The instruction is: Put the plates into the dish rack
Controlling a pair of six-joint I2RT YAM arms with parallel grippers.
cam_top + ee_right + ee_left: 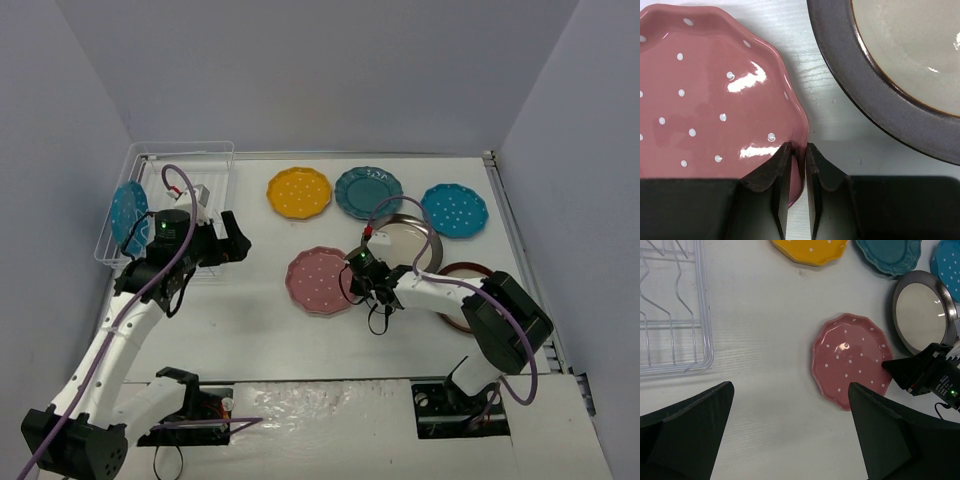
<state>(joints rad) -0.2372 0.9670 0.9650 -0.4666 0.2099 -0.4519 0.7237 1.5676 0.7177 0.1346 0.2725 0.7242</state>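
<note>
Top external view. The left gripper (pixel 238 240) hangs released over the table (pixel 250 330), jaws spread wide with nothing between them. The dish rack (pixel 222 150) sits just behind and beside it, with one bright blue plate (pixel 128 215) standing on edge at the rack's far side from this gripper. The right gripper (pixel 352 263) is down at table level, tips on the near edge of the pink plate (pixel 318 280), which lies flat. Beyond this gripper lie the yellow plate (pixel 299 192), teal plate (pixel 368 192) and second blue plate (pixel 454 210). A dark-rimmed plate (pixel 400 240) lies just beside its wrist, and a second dark-rimmed plate (pixel 462 292) lies partly under its arm.

Left wrist view. Both fingers of the left gripper stand far apart, empty. The pink plate lies ahead of them, towards the right finger. A corner of the rack shows ahead of the left finger. The right gripper reaches the pink plate's rim from the side.

Right wrist view. The fingers (pixel 775 175) of the right gripper are drawn close together astride the pink plate's scalloped rim, one over the plate's face and one outside the edge. The rim lies in the narrow slit between them, which is opening. The dark-rimmed plate lies ahead and to the right of the tips, apart from the pink plate.
</note>
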